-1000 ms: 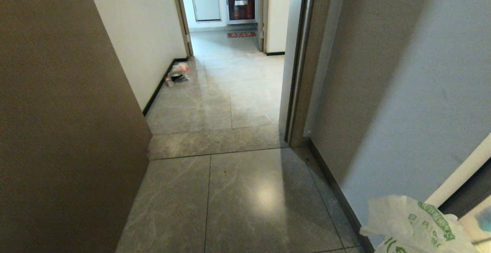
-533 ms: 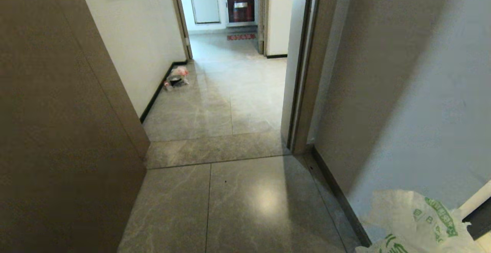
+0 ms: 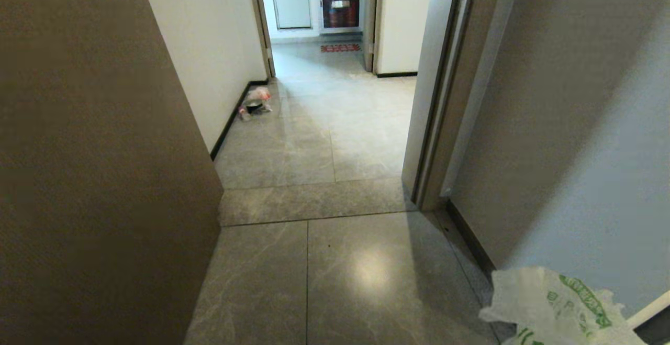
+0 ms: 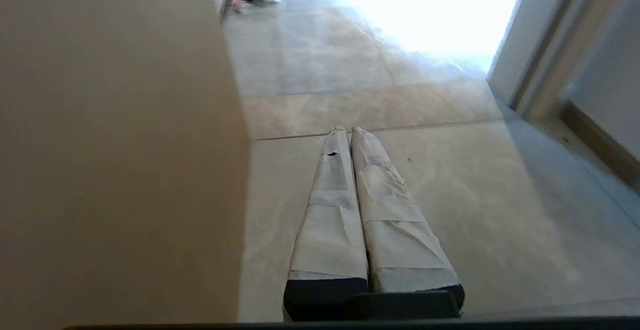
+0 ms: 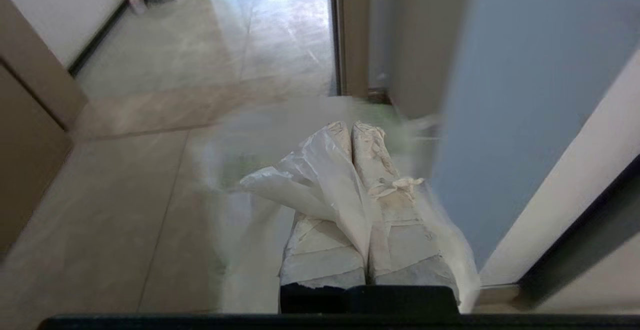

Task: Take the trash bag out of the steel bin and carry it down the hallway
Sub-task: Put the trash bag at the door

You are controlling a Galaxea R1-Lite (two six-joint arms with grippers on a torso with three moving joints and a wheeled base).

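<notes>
right gripper [image 5: 351, 125]: jaws clamped on bag [image 5: 320, 185], plastic pinched between the tips
left gripper [image 4: 347, 130]: jaws together, holding nothing
bag: hangs low right over floor [image 3: 335, 261]
room: hallway [image 3: 324, 125], grey tiles, brown door [image 3: 94, 177] left

Your right gripper [image 5: 350, 125] has its two tape-wrapped fingers [image 5: 380, 170] pressed together, clamped on a fold of the trash bag [image 5: 320, 190], which drapes over the near finger and hangs below and to either side of the tips. Your left gripper [image 4: 348, 130] points forward and slightly down, its wrapped fingers [image 4: 330, 210] closed flat against each other with nothing between them.
</notes>
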